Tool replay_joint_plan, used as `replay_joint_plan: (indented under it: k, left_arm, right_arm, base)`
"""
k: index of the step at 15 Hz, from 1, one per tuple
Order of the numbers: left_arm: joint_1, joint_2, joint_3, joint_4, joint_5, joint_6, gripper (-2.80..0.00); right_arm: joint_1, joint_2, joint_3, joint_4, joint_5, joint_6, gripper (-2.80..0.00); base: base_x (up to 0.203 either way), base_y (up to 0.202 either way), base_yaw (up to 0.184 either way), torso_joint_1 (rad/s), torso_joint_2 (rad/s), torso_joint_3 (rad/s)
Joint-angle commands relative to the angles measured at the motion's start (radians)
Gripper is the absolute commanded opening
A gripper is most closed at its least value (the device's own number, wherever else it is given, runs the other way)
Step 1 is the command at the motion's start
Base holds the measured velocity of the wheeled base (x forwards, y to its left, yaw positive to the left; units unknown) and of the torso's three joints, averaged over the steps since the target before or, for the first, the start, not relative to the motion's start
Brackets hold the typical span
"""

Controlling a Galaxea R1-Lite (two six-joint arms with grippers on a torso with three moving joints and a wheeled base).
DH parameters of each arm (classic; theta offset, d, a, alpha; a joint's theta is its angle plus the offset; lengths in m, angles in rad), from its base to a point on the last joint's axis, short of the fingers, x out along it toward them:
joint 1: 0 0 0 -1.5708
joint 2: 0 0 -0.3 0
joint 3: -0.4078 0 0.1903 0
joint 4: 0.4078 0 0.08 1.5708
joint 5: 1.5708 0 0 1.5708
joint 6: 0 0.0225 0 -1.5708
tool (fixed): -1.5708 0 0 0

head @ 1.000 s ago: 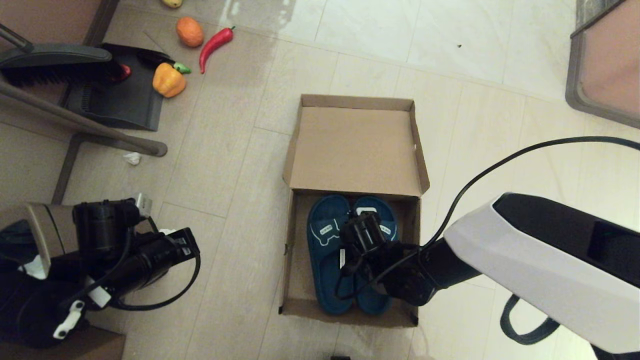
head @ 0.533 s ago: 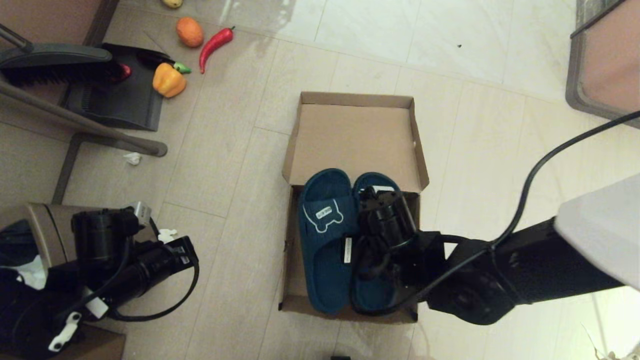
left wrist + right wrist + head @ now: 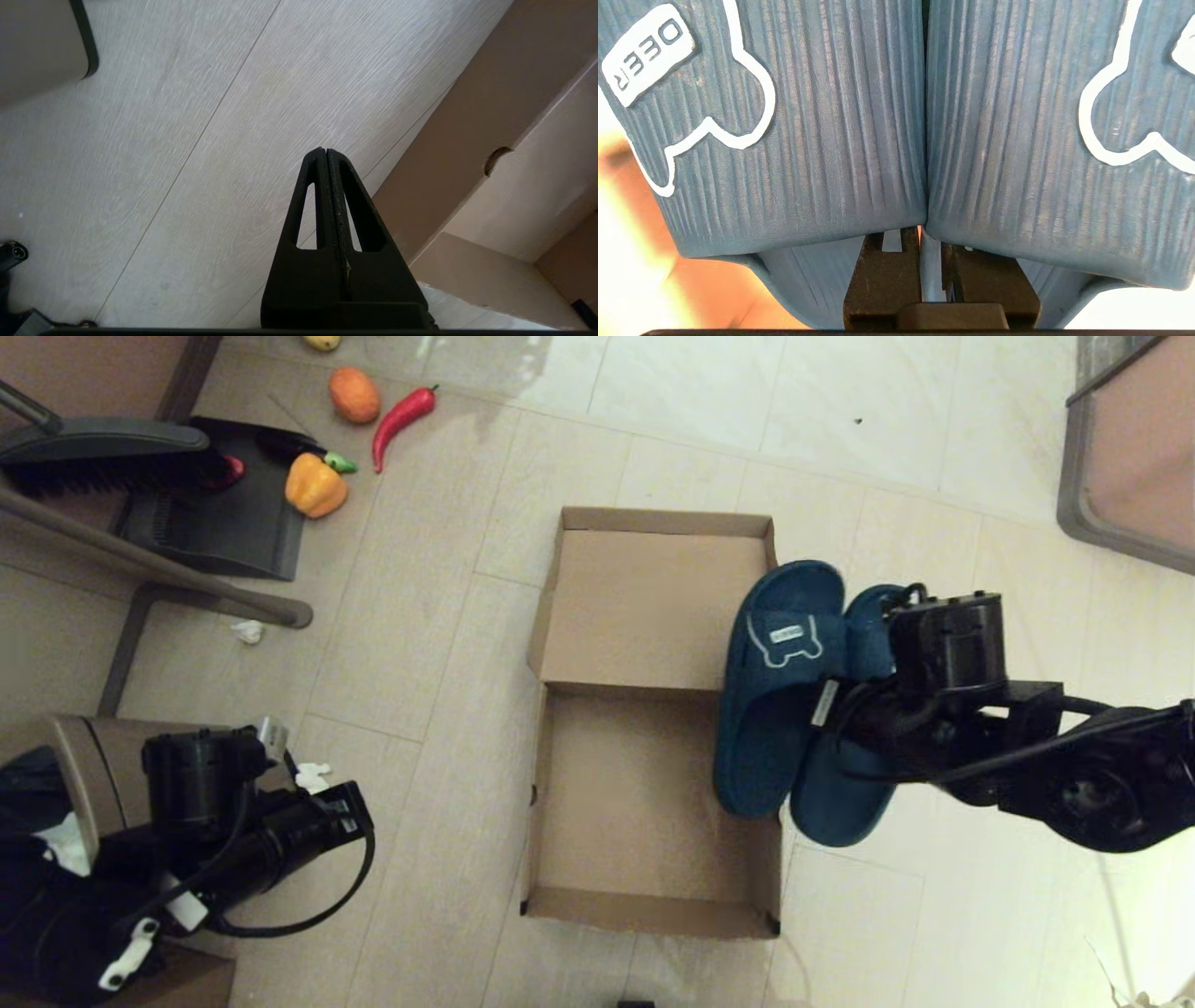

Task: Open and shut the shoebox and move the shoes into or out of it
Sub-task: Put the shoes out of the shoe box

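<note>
Head view: the box [image 3: 653, 709] lies open and empty; the right gripper [image 3: 840, 695] carries both shoes [image 3: 784, 700] above its right wall, so setting down and closing remain. Left wrist: the left gripper [image 3: 325, 158] hangs clenched, idle. Right wrist: fingers [image 3: 878, 270] pinch the shoes' [image 3: 920, 116] inner edges

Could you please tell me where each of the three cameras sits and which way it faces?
Head: high on the robot, looking down at the open shoebox; both arms show.
Left wrist: behind the shut left gripper, facing floor and the box's side.
Right wrist: behind the right gripper, pinching the shoes.
Shared: shoes with head view; box with left wrist.
</note>
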Motion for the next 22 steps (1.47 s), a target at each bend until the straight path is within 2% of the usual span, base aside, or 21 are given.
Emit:
replay_joint_plan:
  k: [1, 3, 6, 9, 12, 13, 14, 17, 22]
  left_arm:
    - [0.001, 0.021, -0.007, -0.005, 0.000, -0.002, -2.80]
    - [0.001, 0.041, -0.032, -0.005, -0.002, -0.002, -2.80]
    - [0.002, 0.087, -0.078, -0.005, -0.003, -0.003, -2.80]
    - [0.005, 0.124, -0.115, -0.006, -0.002, -0.005, -2.80]
    - [0.013, 0.132, -0.136, -0.005, -0.002, -0.007, -2.80]
    - [0.027, 0.134, -0.138, -0.005, -0.005, -0.007, -2.80]
    - [0.043, 0.137, -0.138, -0.006, -0.007, -0.007, -2.80]
    - [0.081, 0.138, -0.132, -0.006, -0.010, -0.010, -2.80]
    - [0.096, 0.146, -0.138, -0.007, -0.026, -0.025, -2.80]
  right_arm:
    - [-0.128, 0.006, -0.007, -0.003, 0.002, 0.002, -2.80]
    - [-0.258, 0.026, -0.002, -0.003, 0.018, 0.003, -2.80]
    - [-0.401, 0.082, 0.022, -0.003, 0.074, 0.003, -2.80]
    - [-0.445, 0.228, 0.061, -0.017, 0.141, 0.004, -2.80]
    - [-0.443, 0.367, 0.065, -0.136, 0.173, -0.016, -2.80]
    - [-0.442, 0.403, 0.061, -0.177, 0.176, -0.041, -2.17]
    - [-0.442, 0.429, 0.054, -0.200, 0.178, -0.066, 0.00]
    - [-0.442, 0.487, 0.023, -0.212, 0.180, -0.084, 0.00]
    - [-0.429, 0.431, 0.093, -0.213, 0.173, -0.087, 0.00]
  base:
    - [0.000, 0.000, 0.000, 0.000, 0.00, 0.000]
    - [0.000, 0.000, 0.000, 0.000, 0.00, 0.000]
    - [0.000, 0.000, 0.000, 0.000, 0.00, 0.000]
    - [0.000, 0.000, 0.000, 0.000, 0.00, 0.000]
    - [0.000, 0.000, 0.000, 0.000, 0.00, 0.000]
    - [0.000, 0.000, 0.000, 0.000, 0.00, 0.000]
    - [0.000, 0.000, 0.000, 0.000, 0.00, 0.000]
    - [0.000, 0.000, 0.000, 0.000, 0.00, 0.000]
    - [0.000, 0.000, 0.000, 0.000, 0.00, 0.000]
